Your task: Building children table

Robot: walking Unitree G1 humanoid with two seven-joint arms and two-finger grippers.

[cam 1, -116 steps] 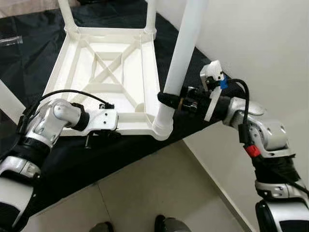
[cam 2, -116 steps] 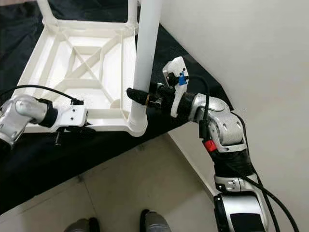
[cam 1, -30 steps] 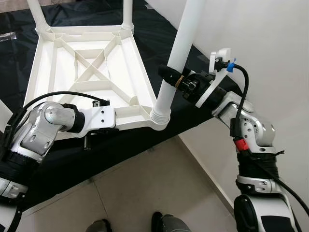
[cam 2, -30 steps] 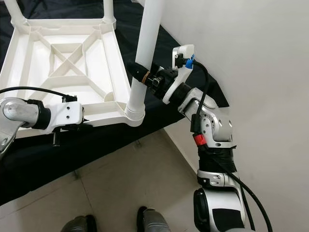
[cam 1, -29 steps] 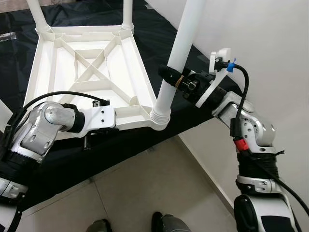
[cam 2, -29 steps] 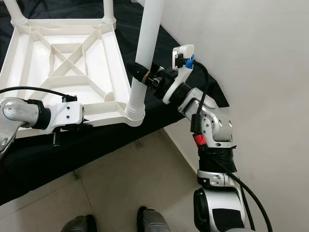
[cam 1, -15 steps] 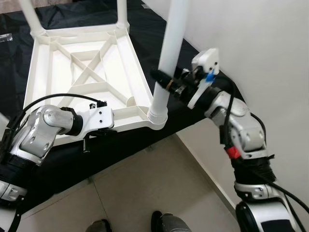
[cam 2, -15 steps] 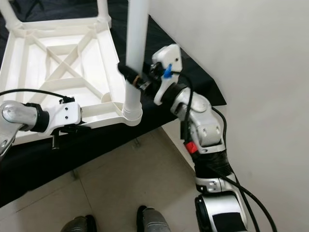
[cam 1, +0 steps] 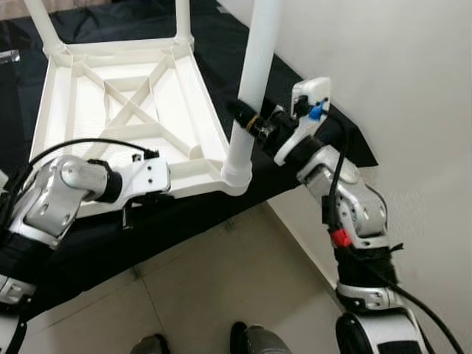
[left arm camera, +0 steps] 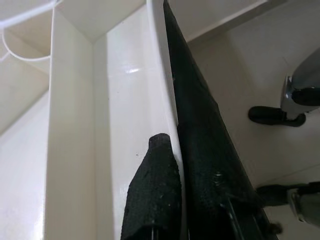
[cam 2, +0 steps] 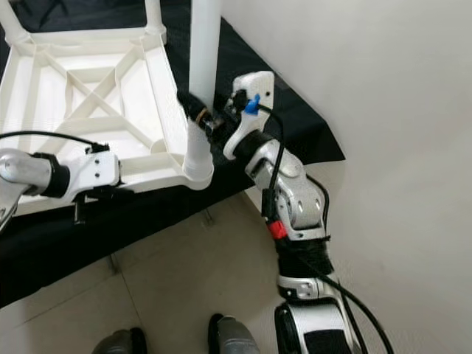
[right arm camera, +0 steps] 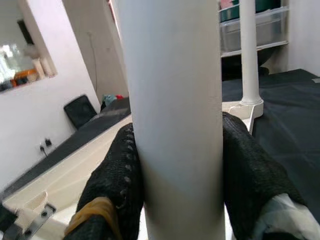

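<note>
A white plastic table top (cam 1: 118, 110) lies upside down on a black cloth. A white leg (cam 1: 254, 66) stands in its near right corner socket (cam 1: 236, 173). My right gripper (cam 1: 247, 118) is shut around this leg a little above the socket. In the right wrist view both black fingers (right arm camera: 117, 180) press on the leg (right arm camera: 172, 100). My left gripper (cam 1: 136, 210) is shut on the near rim of the table top. In the left wrist view one finger (left arm camera: 155, 195) lies against the inside of the rim (left arm camera: 162, 75).
Two more legs (cam 1: 40, 22) (cam 1: 183, 18) stand in the far corners. The black cloth-covered surface (cam 1: 110, 243) ends just before me, over a tiled floor (cam 1: 221, 295). A white wall (cam 1: 398, 74) runs close on the right. My feet (cam 1: 251, 343) are below.
My right forearm has swung in toward the leg and its wrist has turned, still gripping the leg, which now stands more upright. The left gripper keeps its hold. The view has shifted slightly.
</note>
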